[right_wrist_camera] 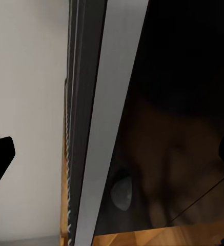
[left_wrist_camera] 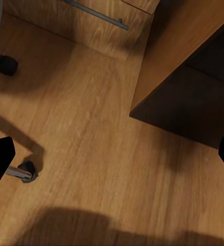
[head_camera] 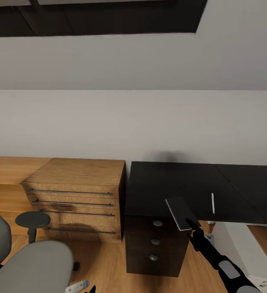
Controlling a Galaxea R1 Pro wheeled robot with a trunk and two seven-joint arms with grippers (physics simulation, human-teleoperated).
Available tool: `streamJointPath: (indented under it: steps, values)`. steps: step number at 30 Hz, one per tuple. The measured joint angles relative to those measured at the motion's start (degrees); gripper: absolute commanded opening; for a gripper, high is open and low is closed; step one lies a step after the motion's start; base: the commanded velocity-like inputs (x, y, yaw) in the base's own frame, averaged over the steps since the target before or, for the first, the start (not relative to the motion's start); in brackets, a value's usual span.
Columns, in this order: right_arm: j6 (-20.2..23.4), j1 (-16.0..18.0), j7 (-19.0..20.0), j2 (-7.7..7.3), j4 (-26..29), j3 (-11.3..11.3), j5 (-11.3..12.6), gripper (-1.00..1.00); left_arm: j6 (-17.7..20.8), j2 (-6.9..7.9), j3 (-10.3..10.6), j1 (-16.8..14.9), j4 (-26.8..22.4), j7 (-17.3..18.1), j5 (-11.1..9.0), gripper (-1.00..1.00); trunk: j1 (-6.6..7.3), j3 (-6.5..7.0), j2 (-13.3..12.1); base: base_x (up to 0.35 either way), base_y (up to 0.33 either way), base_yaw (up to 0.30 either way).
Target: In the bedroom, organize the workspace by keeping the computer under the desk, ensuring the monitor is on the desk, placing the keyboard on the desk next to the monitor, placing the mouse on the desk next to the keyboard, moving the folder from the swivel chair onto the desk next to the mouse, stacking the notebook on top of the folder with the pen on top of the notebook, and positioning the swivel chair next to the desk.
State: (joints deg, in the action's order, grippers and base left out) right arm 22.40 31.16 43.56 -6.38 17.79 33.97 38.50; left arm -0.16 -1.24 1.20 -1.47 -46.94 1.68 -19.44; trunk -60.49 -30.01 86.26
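The dark grey notebook (head_camera: 180, 211) lies at the front edge of the black desk (head_camera: 162, 187), with its near end hanging over the drawers. My right gripper (head_camera: 189, 224) reaches up to that overhanging end. In the right wrist view the notebook (right_wrist_camera: 109, 113) runs edge-on through the gap between the two spread fingertips (right_wrist_camera: 0, 156), so the gripper (right_wrist_camera: 112, 156) is open around it. The whitish pen (head_camera: 213, 202) rests on the desk just right of the notebook. The grey swivel chair (head_camera: 31, 260) stands at lower left. My left gripper (left_wrist_camera: 112, 159) hangs open over the wood floor.
A low wooden drawer unit (head_camera: 78, 195) stands against the wall left of the desk. Black desk drawers with silver knobs (head_camera: 155, 241) sit below the notebook. A chair caster (left_wrist_camera: 27, 171) is on the floor near my left gripper, and the white computer is at right.
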Motion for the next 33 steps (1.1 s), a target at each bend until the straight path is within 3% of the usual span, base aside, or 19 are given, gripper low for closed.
streamJointPath:
  steps: [33]
  values:
    - [-0.1, 0.0, 0.2, 0.13, -0.15, 0.15, 0.23, 1.0, 0.0, 0.0, 0.0, 0.0, 0.0, -0.14, 0.0, 1.0, 0.0, 0.0, 0.0, 0.001, 0.0, 0.0]
